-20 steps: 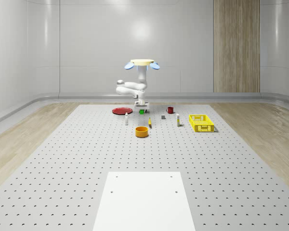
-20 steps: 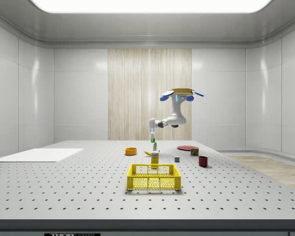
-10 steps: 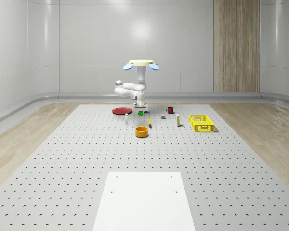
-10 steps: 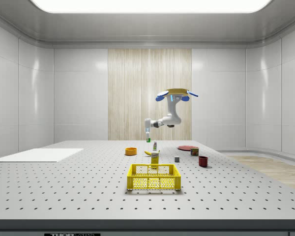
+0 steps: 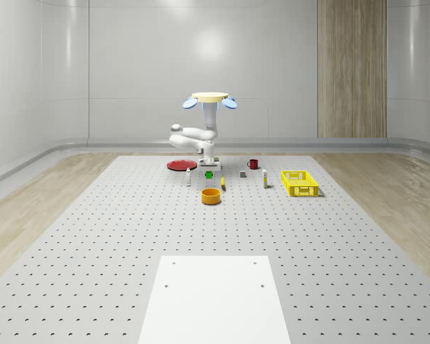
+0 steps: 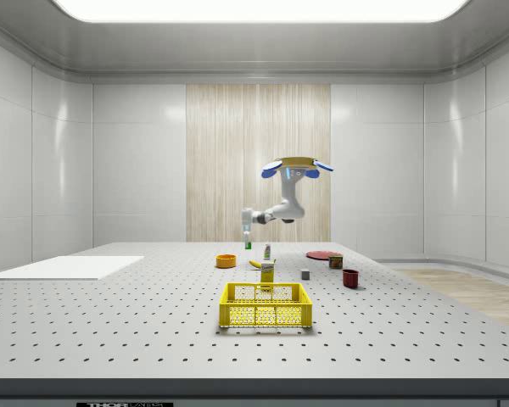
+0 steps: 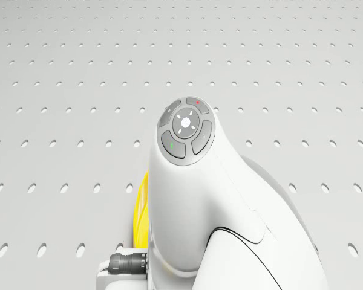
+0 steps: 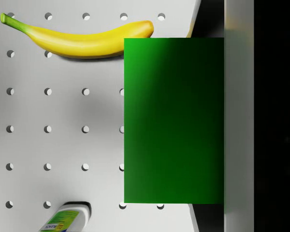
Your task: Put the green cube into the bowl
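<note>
The gripper (image 5: 209, 168) is clamped on the green cube (image 5: 209, 174), and the cube hangs clear of the table (image 5: 93, 236), up in the air. In the wrist view the green cube (image 8: 174, 121) sits right against one finger (image 8: 239, 116) on its 3 o'clock side; the other finger is hidden behind the block, so the grip is only as wide as the cube itself.

The drone (image 5: 210, 99) hovers over the far half of the table, above the cluster of objects, its arm (image 5: 190, 137) folded down and out in front of it. From the side, the drone (image 6: 290, 167) floats high with the gripper (image 6: 248, 237) reaching toward the side view's left, and the green cube (image 6: 248, 245) dangles above the table at about 1 o'clock from the orange bowl (image 6: 226, 261).

In the whole-scene view the bowl (image 5: 211, 196) stands at 6 o'clock from the cube, nearer the camera and apart from it. The wrist view adds what lies beneath: a banana (image 8: 82, 38) on the perforated table and the lower end of a small bottle (image 8: 65, 220). The drone view gives the arm's button-topped link (image 7: 186, 130) and a sliver of the banana (image 7: 139, 211) beside it. The side view puts the yellow crate (image 6: 265, 306) in front.
</note>
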Available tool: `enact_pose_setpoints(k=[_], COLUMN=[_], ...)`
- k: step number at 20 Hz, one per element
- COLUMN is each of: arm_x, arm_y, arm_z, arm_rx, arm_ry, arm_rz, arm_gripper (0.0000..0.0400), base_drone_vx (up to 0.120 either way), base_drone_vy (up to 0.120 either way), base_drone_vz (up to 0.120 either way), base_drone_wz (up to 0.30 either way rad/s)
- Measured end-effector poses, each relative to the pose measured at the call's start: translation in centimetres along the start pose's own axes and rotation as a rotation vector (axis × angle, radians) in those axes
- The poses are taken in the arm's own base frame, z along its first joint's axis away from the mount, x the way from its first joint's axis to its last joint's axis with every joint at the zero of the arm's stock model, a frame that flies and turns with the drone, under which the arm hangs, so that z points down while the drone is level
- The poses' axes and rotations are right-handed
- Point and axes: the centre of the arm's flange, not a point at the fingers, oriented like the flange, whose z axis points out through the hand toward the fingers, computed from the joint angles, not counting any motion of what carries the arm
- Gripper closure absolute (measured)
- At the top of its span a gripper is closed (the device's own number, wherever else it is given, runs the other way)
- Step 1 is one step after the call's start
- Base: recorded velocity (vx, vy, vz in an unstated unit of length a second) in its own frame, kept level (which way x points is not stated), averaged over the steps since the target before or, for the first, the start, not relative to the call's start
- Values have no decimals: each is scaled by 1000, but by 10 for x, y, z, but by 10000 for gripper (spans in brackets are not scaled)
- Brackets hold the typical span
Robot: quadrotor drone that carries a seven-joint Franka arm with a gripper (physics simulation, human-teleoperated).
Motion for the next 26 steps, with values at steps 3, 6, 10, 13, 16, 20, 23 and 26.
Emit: enact_pose_setpoints(k=[3, 6, 10, 13, 16, 20, 23, 26], arm_x=[0, 0, 0, 0, 0, 0, 0, 0], arm_y=[0, 0, 0, 0, 0, 0, 0, 0], arm_z=[0, 0, 0, 0, 0, 0, 0, 0], arm_rx=[0, 0, 0, 0, 0, 0, 0, 0], arm_ry=[0, 0, 0, 0, 0, 0, 0, 0], arm_rz=[0, 0, 0, 0, 0, 0, 0, 0], arm_gripper=[150, 150, 150, 150, 150, 150, 150, 150], base_drone_vx=[120, 120, 120, 120, 120, 120, 120, 107], base_drone_vy=[53, 0, 0, 0, 0, 0, 0, 0], base_drone_vz=[0, -107, -50, 0, 0, 0, 0, 0], base_drone_wz=[0, 0, 0, 0, 0, 0, 0, 0])
